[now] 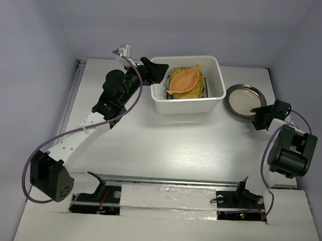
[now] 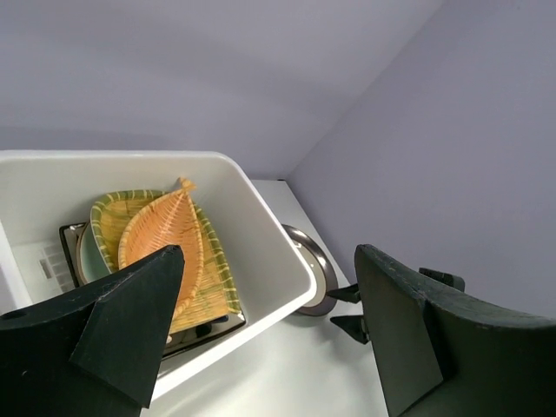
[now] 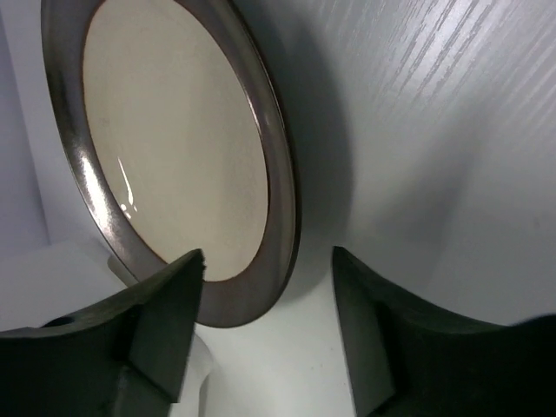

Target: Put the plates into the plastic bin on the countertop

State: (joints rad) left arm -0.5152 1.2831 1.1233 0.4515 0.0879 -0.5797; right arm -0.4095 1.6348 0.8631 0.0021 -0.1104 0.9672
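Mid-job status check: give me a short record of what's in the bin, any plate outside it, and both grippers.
bin: plastic bin at the far centre of the countertop
top of stack: orange leaf plate lying on the yellow ribbed plate; other dishes beneath, mostly hidden
outside bin: dark-rimmed plate, flat on the countertop close beside the bin's right wall
left gripper: open, empty, by the bin's left wall
right gripper: open, at the dark-rimmed plate's near rim, not gripping it

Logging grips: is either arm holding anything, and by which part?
Nothing is held: the left gripper is open by the plastic bin, the right gripper open at the dark-rimmed plate.
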